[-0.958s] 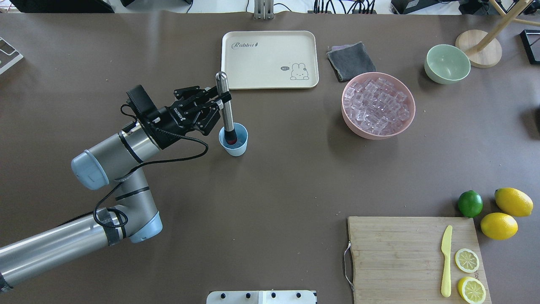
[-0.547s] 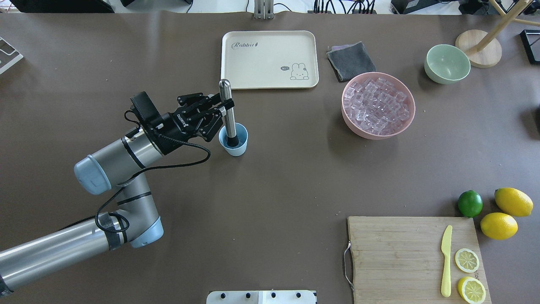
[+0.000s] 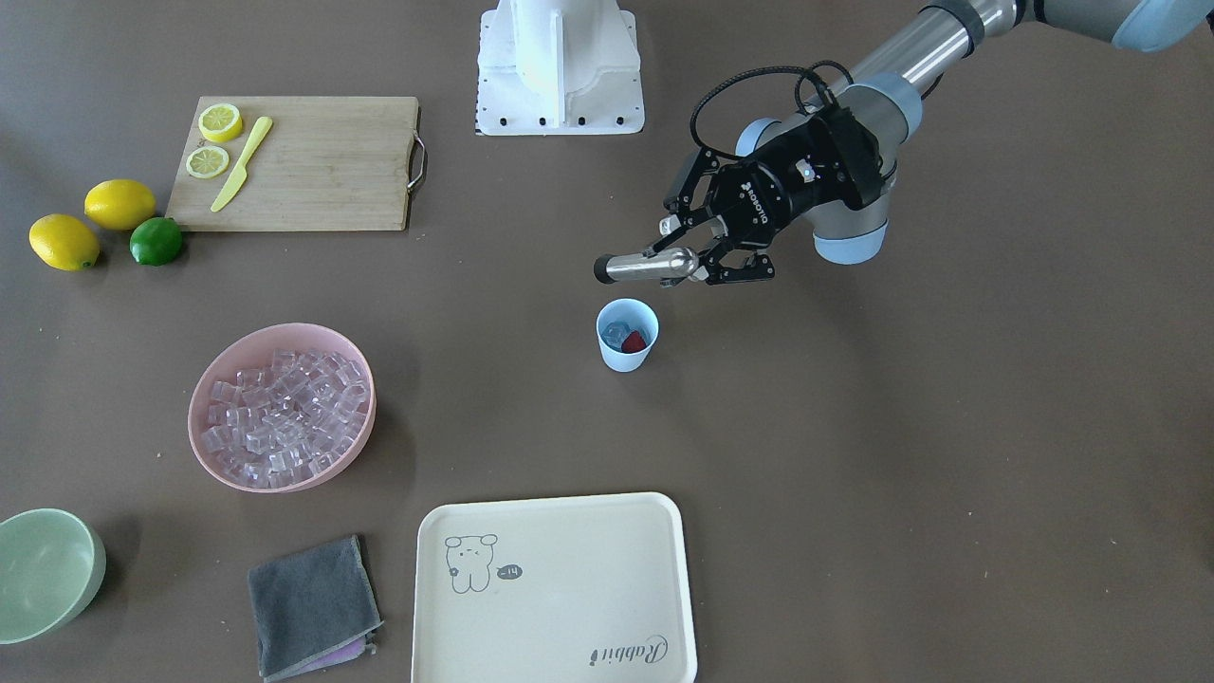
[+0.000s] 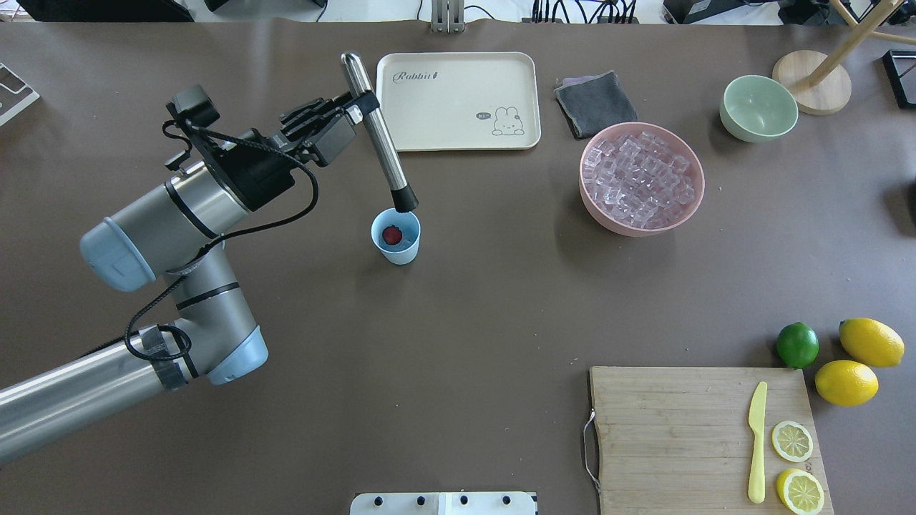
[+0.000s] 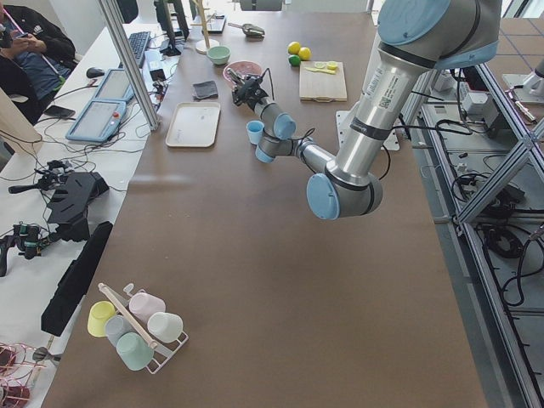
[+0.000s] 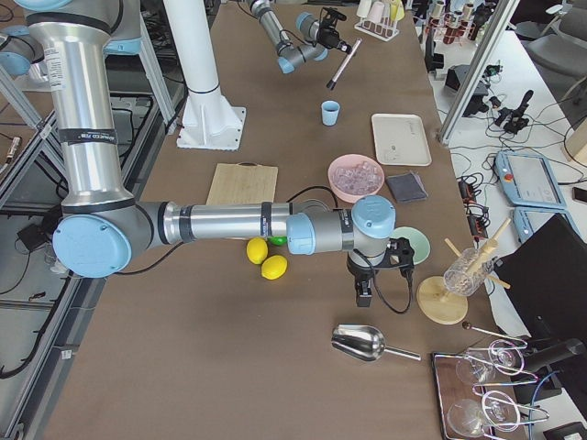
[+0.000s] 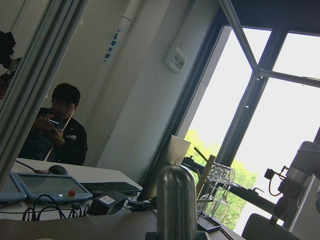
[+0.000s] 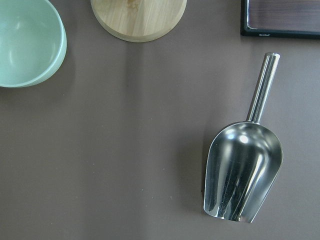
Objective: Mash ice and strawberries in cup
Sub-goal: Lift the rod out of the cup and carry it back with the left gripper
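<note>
The light-blue cup (image 4: 398, 249) stands left of the table's centre; it also shows in the front view (image 3: 623, 358). Inside it lie a red strawberry (image 4: 391, 234) and ice cubes (image 3: 616, 333). My left gripper (image 4: 361, 106) is shut on a steel muddler (image 4: 379, 136), near its top end. The muddler is tilted, and its black tip (image 4: 404, 202) hangs just above the cup's far rim. The muddler's rounded top shows at the bottom of the left wrist view (image 7: 175, 200). My right gripper (image 6: 360, 291) shows only in the exterior right view, near the green bowl; it is open and empty.
A pink bowl (image 4: 593, 209) full of ice cubes (image 4: 642, 179) sits right of the cup. A cream tray (image 4: 458, 100), grey cloth (image 4: 595, 104) and green bowl (image 4: 758, 107) lie at the far side. A cutting board (image 4: 673, 436), lime (image 4: 797, 345) and steel scoop (image 8: 243, 170) are at the right.
My left gripper has lifted the muddler up out of the cup and toward the far side. The strawberry in the cup now shows.
</note>
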